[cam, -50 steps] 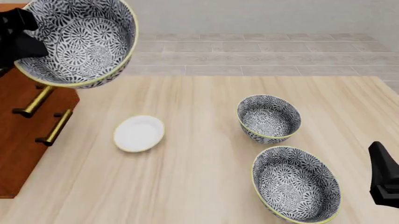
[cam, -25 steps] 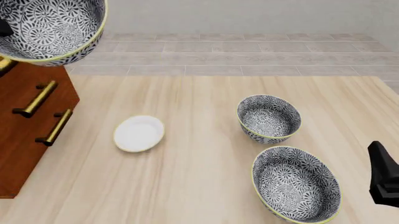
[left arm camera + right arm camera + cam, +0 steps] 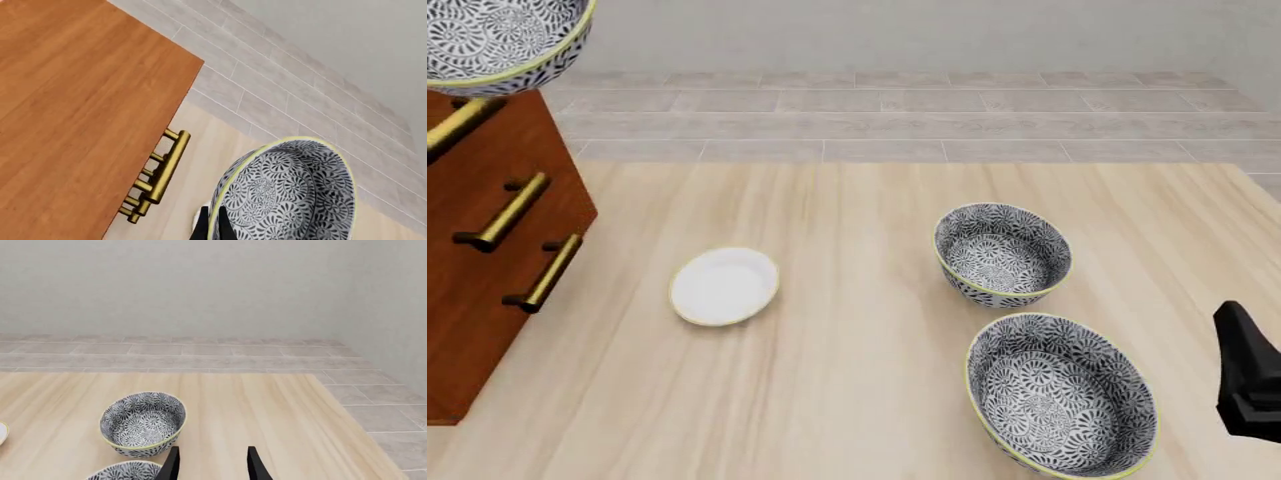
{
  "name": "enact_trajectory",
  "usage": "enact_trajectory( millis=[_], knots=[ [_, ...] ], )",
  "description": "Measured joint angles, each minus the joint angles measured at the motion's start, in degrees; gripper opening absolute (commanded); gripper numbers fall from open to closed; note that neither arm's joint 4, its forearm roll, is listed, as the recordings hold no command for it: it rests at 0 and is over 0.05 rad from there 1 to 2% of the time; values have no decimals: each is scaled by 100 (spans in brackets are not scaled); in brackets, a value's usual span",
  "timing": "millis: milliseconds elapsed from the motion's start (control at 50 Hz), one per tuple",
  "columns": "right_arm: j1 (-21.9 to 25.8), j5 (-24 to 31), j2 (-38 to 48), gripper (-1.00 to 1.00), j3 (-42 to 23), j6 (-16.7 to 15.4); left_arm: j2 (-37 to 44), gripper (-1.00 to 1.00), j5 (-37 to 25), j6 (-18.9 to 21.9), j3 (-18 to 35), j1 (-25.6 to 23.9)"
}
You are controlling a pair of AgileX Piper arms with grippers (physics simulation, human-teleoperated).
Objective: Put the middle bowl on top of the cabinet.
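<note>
Middle bowl [image 3: 501, 40] farther left now, beside cabinet [image 3: 487, 250], in left gripper [image 3: 212, 231].

Middle bowl [image 3: 494, 42] farther left, beside cabinet [image 3: 481, 240].

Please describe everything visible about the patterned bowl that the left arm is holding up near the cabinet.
The deep round bowl with black-and-white floral pattern has a pale yellow-green rim and looks ceramic. The left gripper grips its rim, one dark finger on each side of the wall. It hangs tilted in the air beside the reddish-brown wooden cabinet with brass bar handles, partly cut off by the front view's upper left corner, not yet resting on it.
</note>
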State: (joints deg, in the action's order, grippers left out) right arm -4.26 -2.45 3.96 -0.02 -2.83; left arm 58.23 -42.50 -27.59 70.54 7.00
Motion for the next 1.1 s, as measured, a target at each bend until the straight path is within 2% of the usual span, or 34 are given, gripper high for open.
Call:
enact_trajectory(
  millis=[600,1100],
  knots=[
    [13,14,4,100,0,-3,188,-100,233,-180,292,1029],
    [16,8,23,100,1,-14,498,-100,408,-576,391,1676]
  ],
)
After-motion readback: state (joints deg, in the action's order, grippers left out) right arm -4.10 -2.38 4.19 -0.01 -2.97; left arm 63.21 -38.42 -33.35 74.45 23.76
